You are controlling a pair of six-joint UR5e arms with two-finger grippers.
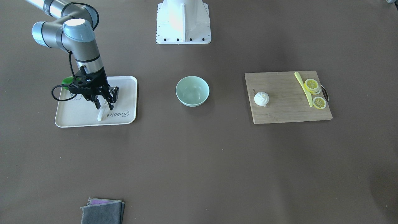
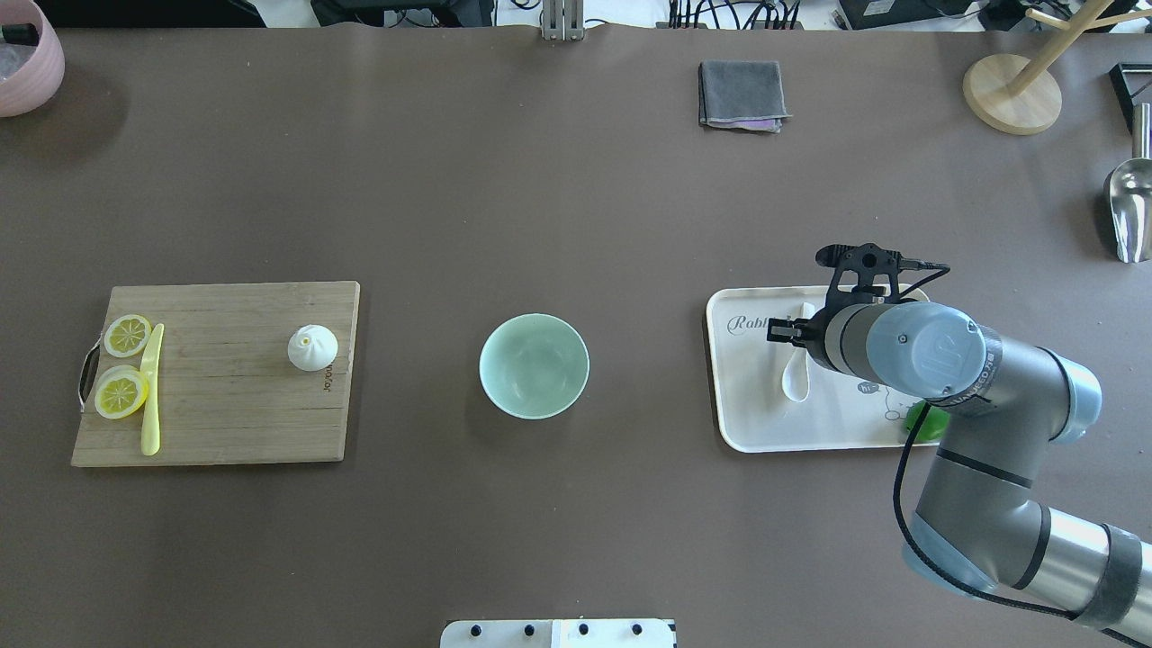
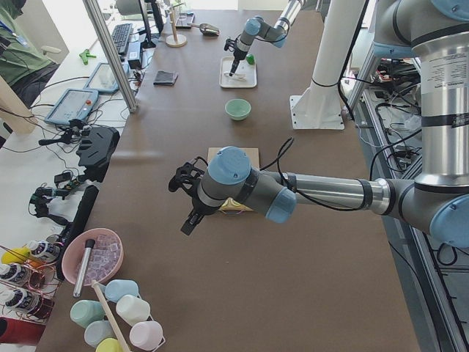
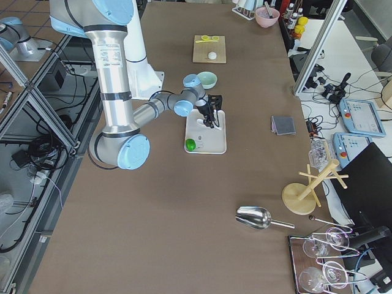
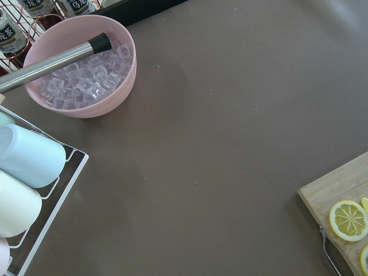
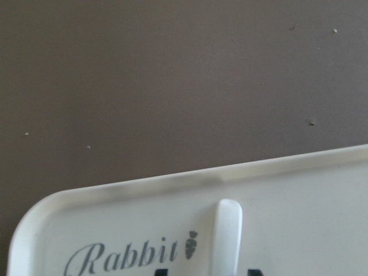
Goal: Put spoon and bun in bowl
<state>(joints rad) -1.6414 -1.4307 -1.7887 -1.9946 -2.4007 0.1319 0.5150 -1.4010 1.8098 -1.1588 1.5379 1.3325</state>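
Note:
The white spoon lies on the cream tray, and its handle tip shows in the right wrist view. My right gripper hangs low over the spoon's handle. It is open, with one finger on each side of the handle. The mint-green bowl stands empty mid-table. The white bun sits on the wooden cutting board. My left gripper shows only in the exterior left view, over bare table beyond the board; I cannot tell if it is open or shut.
A yellow knife and lemon slices lie on the board. A green lime sits on the tray's corner. A grey cloth, a pink ice bowl, a metal scoop and a wooden stand sit near the table's edges.

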